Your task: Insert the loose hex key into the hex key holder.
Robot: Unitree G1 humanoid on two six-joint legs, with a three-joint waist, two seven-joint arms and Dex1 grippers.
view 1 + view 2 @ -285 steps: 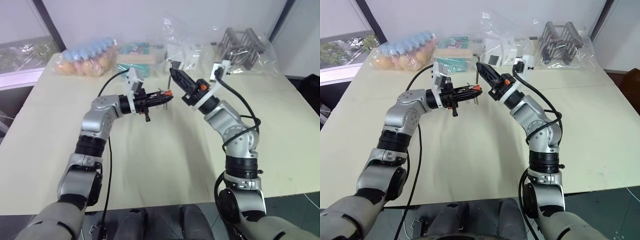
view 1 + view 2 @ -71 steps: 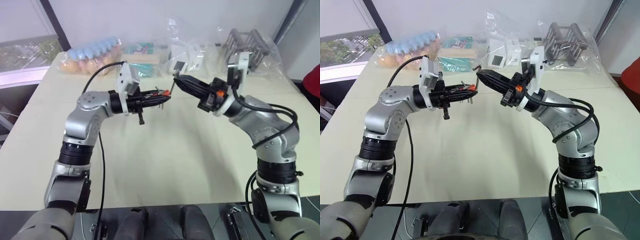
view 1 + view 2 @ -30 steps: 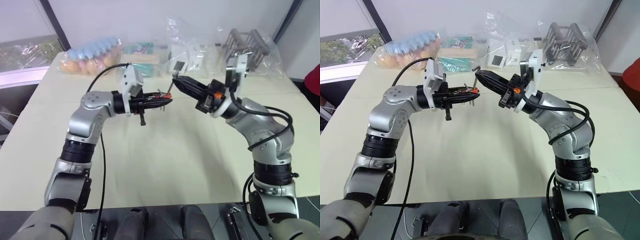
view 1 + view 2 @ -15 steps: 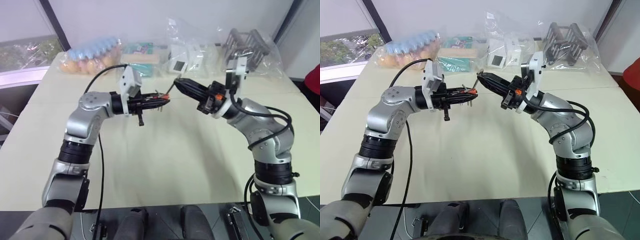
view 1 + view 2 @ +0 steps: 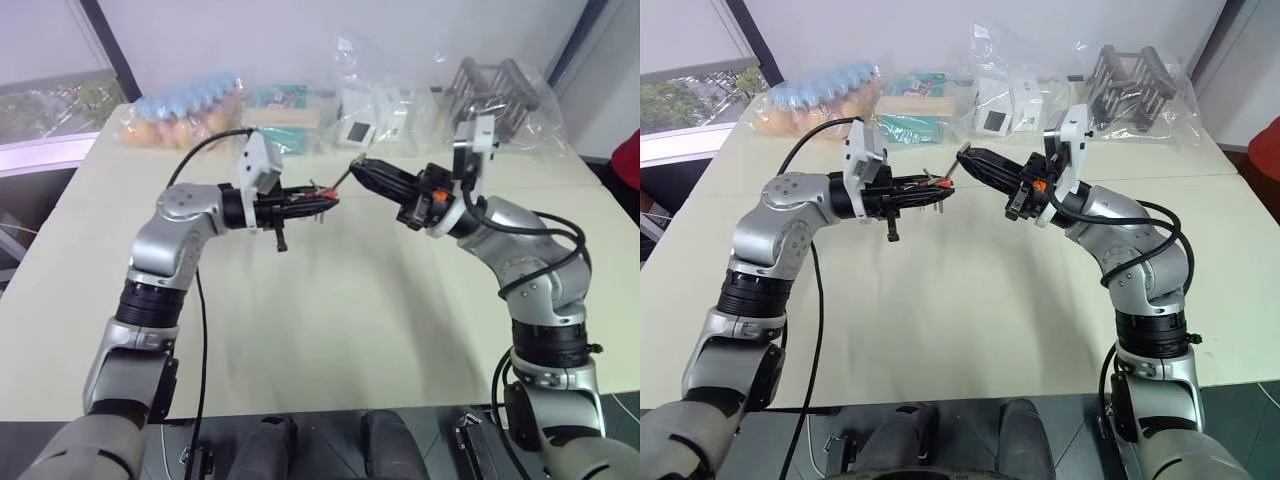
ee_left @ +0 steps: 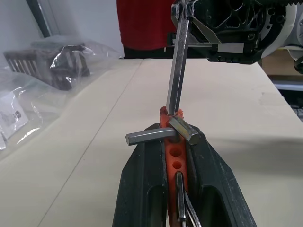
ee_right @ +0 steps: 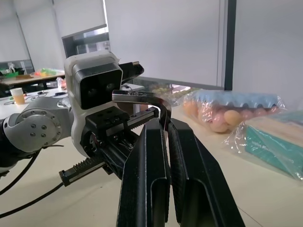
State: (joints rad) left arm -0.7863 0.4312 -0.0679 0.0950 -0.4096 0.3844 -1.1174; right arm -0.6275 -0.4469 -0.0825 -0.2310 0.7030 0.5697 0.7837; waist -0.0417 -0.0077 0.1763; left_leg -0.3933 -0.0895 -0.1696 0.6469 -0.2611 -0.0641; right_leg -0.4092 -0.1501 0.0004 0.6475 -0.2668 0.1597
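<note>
My surroundings: one cream table (image 5: 330,330); white wall (image 5: 300,40) behind it; window (image 5: 50,100) with dark frame at my left; bagged goods along the far edge, including eggs (image 5: 180,120) and a dark metal rack (image 5: 500,90).

Both arms are reaching forward above the table, bent inward so the grippers are meeting tip to tip in the middle of the scene. The left gripper (image 5: 322,200) is pointing level toward the right with its two black fingers clamping the hex key holder (image 6: 173,146). The right gripper (image 5: 357,168) is pointing toward the left and slightly upward, its fingers pinching the loose hex key (image 6: 178,71).
</note>
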